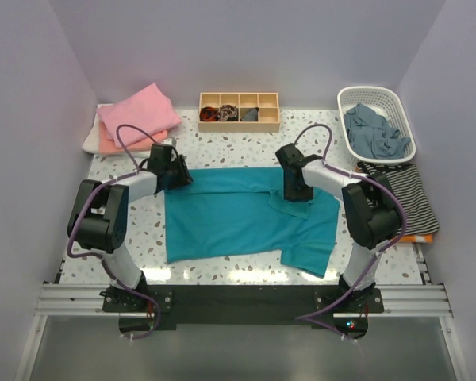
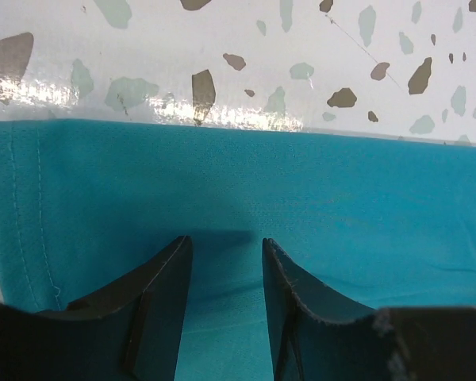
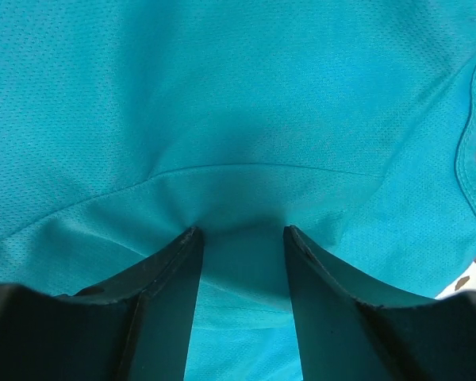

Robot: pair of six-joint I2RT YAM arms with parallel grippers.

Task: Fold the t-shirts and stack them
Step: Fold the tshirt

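A teal-blue t-shirt (image 1: pixel 238 218) lies spread on the speckled table, with a sleeve sticking out at the front right. My left gripper (image 1: pixel 177 176) is open over its far left corner; in the left wrist view the gripper (image 2: pixel 226 242) has its jaws apart just above the cloth (image 2: pixel 341 198), near the far edge. My right gripper (image 1: pixel 295 190) is open on the shirt's far right part; in the right wrist view the gripper (image 3: pixel 239 230) presses its tips into the cloth (image 3: pixel 238 95), which puckers between them. Folded pink (image 1: pixel 139 115), peach (image 1: pixel 111 143) and white (image 1: pixel 93 136) shirts are stacked at the far left.
A wooden compartment box (image 1: pixel 238 125) with small items stands at the back middle. A white basket (image 1: pixel 370 90) holding grey-blue cloth (image 1: pixel 373 131) is at the back right. A striped garment (image 1: pixel 401 190) lies along the right edge.
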